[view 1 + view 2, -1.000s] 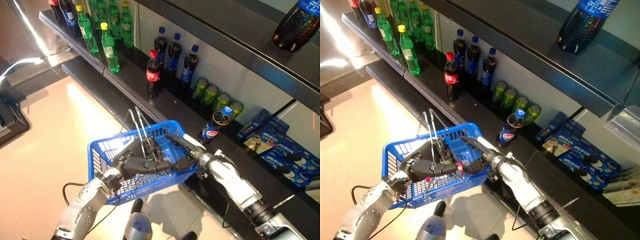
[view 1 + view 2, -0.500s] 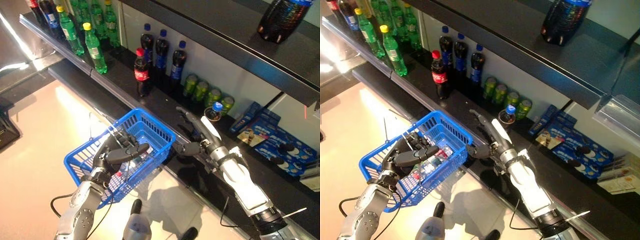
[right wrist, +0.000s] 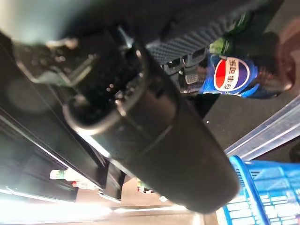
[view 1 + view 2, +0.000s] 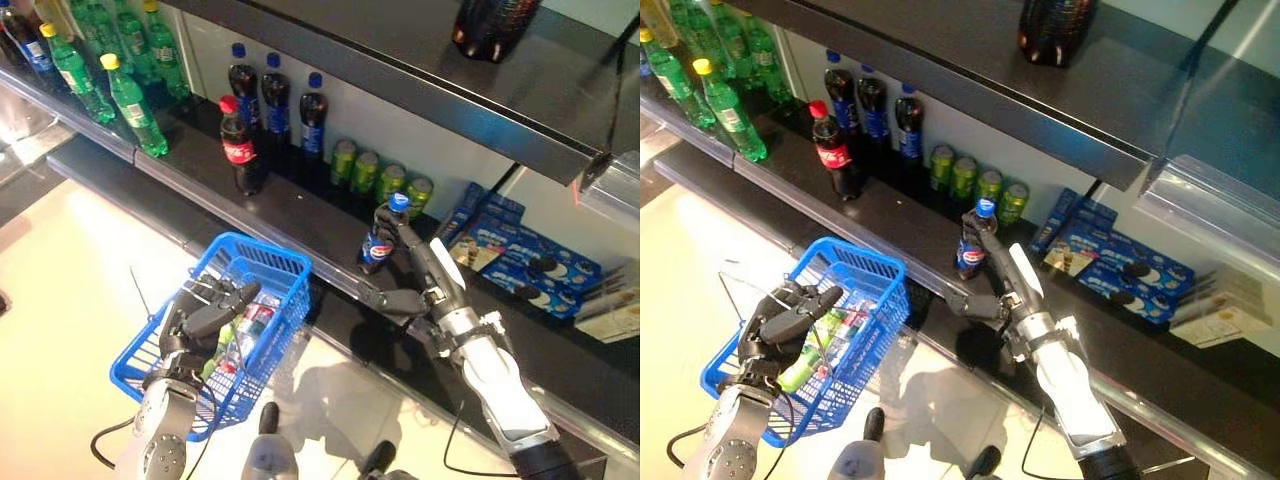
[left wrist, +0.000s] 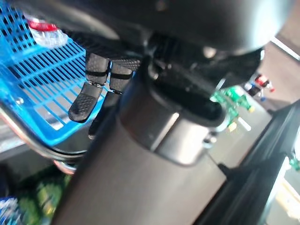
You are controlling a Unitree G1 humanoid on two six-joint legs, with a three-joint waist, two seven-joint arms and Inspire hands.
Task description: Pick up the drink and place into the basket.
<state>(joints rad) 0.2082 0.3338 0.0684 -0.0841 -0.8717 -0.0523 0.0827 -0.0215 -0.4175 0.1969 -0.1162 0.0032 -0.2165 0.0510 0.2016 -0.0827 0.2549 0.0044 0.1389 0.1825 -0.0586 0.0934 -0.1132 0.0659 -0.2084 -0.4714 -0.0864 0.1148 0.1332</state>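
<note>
A dark cola bottle (image 4: 379, 243) with a blue cap and blue label stands upright near the front of the lower shelf. My right hand (image 4: 425, 268) is open, its straight fingers lying along the bottle's right side and its thumb spread out below. In the right wrist view the fingers (image 3: 187, 65) rest against the bottle's label (image 3: 233, 75). My left hand (image 4: 203, 308) is shut on the wire handle of the blue basket (image 4: 281, 263), which hangs low and to the left of the shelf. A red-labelled bottle (image 4: 254, 320) and a green bottle (image 4: 803, 367) lie inside the basket.
On the lower shelf (image 4: 310, 215) stand a red-capped cola bottle (image 4: 238, 150), three blue-capped cola bottles (image 4: 275, 95), several green cans (image 4: 375, 175), green bottles (image 4: 130, 95) and blue biscuit packs (image 4: 540, 275). An upper shelf (image 4: 420, 95) overhangs, with a large bottle (image 4: 490, 20) on it.
My right hand left the basket, rose to the shelf and reached the blue-capped bottle. The basket swung down and left, away from the shelf. The camera also shifted.
</note>
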